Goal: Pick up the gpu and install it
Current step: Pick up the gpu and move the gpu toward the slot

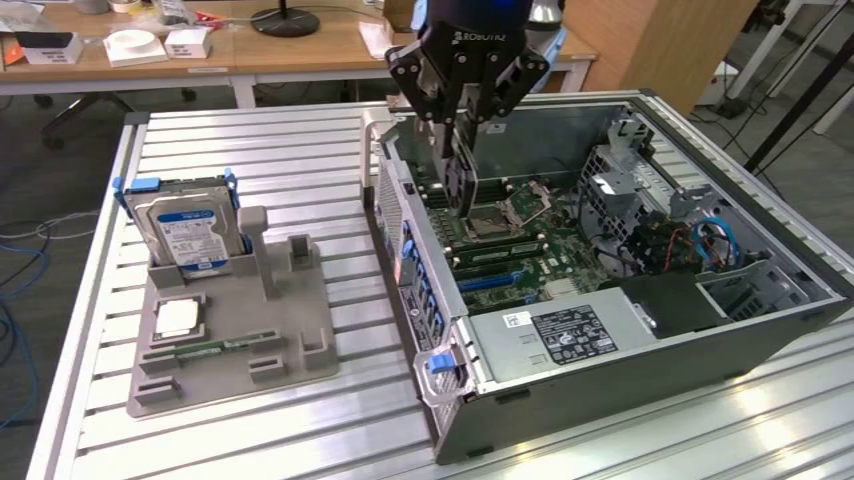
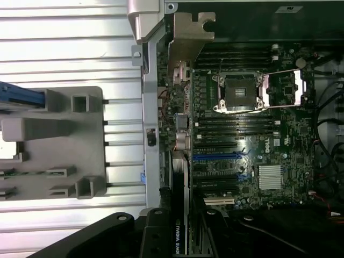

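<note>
The gripper (image 1: 465, 108) has its jaws clamped on the gpu (image 1: 457, 170) and holds it up on its edge. It hangs in the upper middle of the exterior view, in the open computer case (image 1: 694, 350), low over the green board (image 1: 534, 265). The picking up is done, and the putting in is the step now. I think the card's bottom edge must line up with a long slot (image 2: 217, 157), and its silver bracket (image 2: 189, 37) with the case wall. It needs a straight, gentle push.

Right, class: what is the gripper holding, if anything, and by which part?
The gripper holds the gpu by its upper edge, away from the metal bracket, over the open computer case.
</note>
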`<move>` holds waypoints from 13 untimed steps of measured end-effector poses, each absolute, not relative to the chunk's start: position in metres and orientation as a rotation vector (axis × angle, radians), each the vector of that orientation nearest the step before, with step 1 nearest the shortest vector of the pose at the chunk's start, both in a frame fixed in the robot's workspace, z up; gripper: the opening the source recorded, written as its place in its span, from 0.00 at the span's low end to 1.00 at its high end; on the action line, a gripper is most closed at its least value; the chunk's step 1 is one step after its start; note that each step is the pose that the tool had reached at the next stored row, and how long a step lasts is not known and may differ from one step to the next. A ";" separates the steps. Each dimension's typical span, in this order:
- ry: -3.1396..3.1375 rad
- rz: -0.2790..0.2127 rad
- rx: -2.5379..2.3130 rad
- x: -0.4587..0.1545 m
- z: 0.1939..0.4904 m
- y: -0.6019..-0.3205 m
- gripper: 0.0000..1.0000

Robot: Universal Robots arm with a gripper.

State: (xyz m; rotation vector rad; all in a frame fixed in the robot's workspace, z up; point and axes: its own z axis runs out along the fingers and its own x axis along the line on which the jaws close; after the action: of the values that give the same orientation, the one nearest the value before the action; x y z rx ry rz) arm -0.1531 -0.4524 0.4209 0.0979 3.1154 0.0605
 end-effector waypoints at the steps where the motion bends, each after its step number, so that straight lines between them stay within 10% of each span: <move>1: 3.115 0.061 0.098 -0.152 0.421 -0.452 0.26; 13: 3.115 0.061 0.098 -0.141 0.421 -0.452 0.26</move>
State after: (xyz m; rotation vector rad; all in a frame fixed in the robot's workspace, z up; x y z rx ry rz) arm -0.1411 -0.4524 0.4209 0.0979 3.1154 0.0606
